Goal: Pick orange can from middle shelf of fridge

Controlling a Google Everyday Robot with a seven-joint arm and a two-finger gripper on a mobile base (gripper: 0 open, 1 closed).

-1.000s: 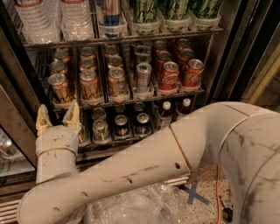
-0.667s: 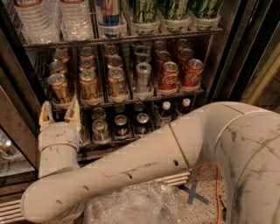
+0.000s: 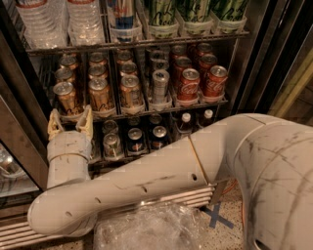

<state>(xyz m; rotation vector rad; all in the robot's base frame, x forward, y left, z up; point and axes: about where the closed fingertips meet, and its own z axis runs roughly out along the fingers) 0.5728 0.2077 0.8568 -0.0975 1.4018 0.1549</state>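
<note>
The fridge stands on a speckled floor marked with a blue tape cross. On its dark wire middle shelf, the glossy coppery orange can sits front-left. The gripper hangs just below it, cream fingers apart.

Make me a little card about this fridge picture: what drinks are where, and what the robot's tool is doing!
Place: fridge, seen from above and in front
Top rack: water bottles left, green cans right
Middle shelf: orange cans left, silver cans in the middle, red cans right
Bottom rack: cans left and middle, small dark bottles right
Tool: open, pointing forward, at the middle shelf's left end, just below the front-left orange can
Holding: nothing
</note>
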